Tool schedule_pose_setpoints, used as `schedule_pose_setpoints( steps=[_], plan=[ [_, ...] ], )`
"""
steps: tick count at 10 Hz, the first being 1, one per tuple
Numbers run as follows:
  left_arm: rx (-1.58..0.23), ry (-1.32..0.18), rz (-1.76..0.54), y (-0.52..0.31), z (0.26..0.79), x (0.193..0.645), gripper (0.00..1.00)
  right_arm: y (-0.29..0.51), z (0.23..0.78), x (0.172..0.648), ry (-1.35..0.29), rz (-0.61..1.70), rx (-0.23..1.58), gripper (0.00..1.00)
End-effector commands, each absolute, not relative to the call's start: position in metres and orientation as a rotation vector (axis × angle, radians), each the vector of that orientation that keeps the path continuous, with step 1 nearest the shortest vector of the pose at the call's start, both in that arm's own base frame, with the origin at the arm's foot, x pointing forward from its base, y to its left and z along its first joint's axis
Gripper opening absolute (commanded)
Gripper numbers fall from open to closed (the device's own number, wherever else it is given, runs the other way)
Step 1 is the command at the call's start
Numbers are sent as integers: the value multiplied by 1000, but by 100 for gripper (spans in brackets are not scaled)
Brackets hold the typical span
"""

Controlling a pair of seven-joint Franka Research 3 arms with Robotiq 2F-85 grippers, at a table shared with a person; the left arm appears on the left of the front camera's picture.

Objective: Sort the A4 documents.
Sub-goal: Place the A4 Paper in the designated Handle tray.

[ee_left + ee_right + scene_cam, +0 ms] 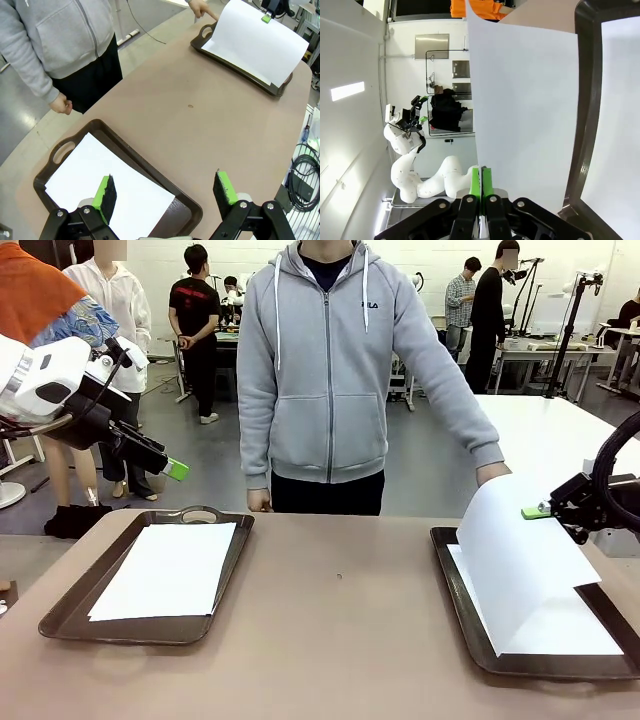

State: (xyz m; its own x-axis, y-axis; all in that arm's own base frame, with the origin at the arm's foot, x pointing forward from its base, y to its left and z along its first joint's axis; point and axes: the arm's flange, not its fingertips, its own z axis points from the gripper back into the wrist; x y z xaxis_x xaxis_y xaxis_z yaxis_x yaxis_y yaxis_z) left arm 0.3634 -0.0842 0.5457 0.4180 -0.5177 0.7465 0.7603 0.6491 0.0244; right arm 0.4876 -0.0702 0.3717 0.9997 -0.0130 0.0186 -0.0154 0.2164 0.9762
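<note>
Lying flat in the left tray (70, 605) was one A4 sheet (168, 570), while the right tray (455, 585) held another sheet (590, 630) beneath a lifted sheet (515, 560) pinched at its edge by the right gripper (537, 511). Above the left tray's near end, the left gripper (167, 192) hung wide apart and empty. Behind the table (340, 640) stood a person (330, 370), one hand (492, 473) at the raised sheet's far edge.
</note>
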Motion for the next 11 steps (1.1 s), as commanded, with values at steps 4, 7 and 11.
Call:
schedule_pose_setpoints(
  steps=[4,7,11],
  plan=[
    [-337,-800,-831,-84,545,364,100,-78,348,508,34,-49,1374,1],
    [-337,-800,-831,-84,545,364,100,-73,333,512,79,-145,1129,1],
    [-337,-800,-831,-84,545,364,100,-68,328,511,109,-198,881,1]
  ],
)
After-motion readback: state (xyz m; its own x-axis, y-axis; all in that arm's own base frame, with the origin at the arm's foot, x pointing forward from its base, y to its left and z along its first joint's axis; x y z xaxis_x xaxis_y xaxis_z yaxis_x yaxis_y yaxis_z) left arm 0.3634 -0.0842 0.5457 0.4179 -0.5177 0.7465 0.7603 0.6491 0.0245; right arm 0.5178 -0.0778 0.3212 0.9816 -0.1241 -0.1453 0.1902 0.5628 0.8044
